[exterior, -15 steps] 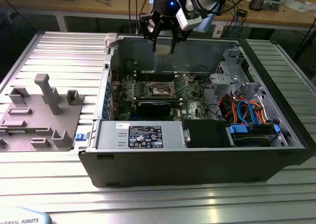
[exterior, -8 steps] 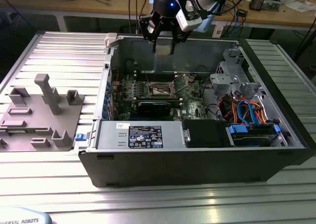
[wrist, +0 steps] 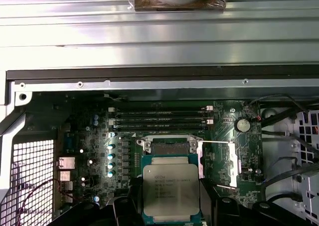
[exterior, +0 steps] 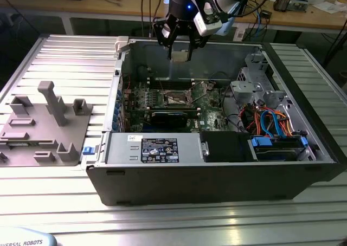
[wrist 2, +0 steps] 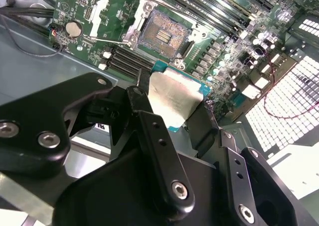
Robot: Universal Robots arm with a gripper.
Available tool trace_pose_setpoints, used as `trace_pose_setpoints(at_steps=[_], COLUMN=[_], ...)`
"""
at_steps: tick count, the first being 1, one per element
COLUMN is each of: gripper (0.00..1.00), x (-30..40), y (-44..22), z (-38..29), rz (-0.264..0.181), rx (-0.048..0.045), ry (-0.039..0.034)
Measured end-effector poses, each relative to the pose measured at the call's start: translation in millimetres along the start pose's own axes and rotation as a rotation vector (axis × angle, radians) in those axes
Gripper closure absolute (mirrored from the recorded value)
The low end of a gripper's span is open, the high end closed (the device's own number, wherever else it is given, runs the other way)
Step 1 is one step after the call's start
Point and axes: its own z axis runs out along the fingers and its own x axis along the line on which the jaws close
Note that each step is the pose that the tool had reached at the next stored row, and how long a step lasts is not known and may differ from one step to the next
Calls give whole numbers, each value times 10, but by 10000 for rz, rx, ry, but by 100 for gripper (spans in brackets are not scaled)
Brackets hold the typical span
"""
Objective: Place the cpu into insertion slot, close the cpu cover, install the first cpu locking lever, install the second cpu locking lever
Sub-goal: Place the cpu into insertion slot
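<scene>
Exterior view: we see the end effector [exterior: 180,52] clamped on the chip [exterior: 179,57] above the open computer case [exterior: 217,186]; second wrist view: the chip [wrist 2: 174,99], flat, square, dull silver, hangs over the socket [wrist 2: 162,34]; first wrist view: we judge it light, stiff, fragile, best held by its edges.

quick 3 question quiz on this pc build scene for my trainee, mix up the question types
1. True or false: the cpu already sits in the insertion slot.
2. What does the gripper hold between its fingers? A) a cable B) the cpu C) nothing
3. Fill in: the cpu hangs ___ the green board, apart from it.

Key: 1 false; 2 B; 3 above
</scene>
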Motion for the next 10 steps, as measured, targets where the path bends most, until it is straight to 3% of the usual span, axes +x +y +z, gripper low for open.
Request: trace_pose_setpoints(at_steps=[10], gripper=[46], x=[-1], y=[-2], z=[25], rz=[1], rx=[0], ry=[-1])
